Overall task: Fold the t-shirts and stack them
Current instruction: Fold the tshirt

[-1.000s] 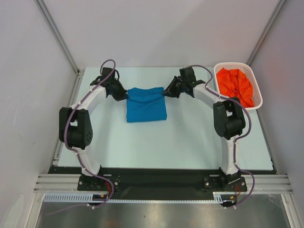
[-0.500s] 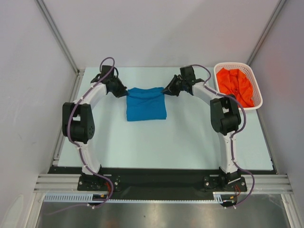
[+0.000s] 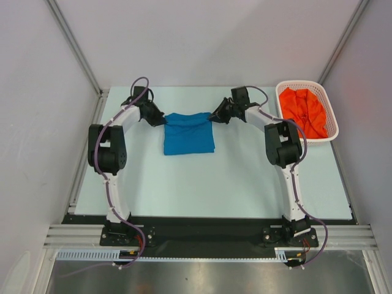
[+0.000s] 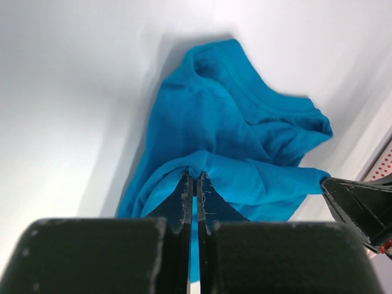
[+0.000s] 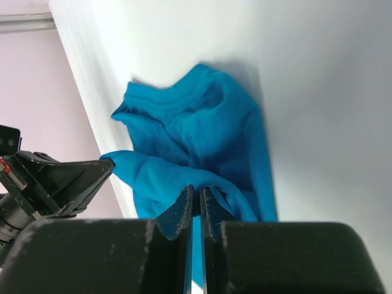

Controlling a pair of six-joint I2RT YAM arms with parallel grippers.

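while both jaws pinch the far edge of the half-folded blue t-shirt (image 3: 188, 135), the orange-red t-shirt (image 3: 303, 111) lies crumpled in the basket (image 3: 298, 82)

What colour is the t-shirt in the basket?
Orange-red; the t-shirt shows best in the top external view.

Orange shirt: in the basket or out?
In. The orange shirt lies crumpled, not folded, inside the white basket at the table's far right.
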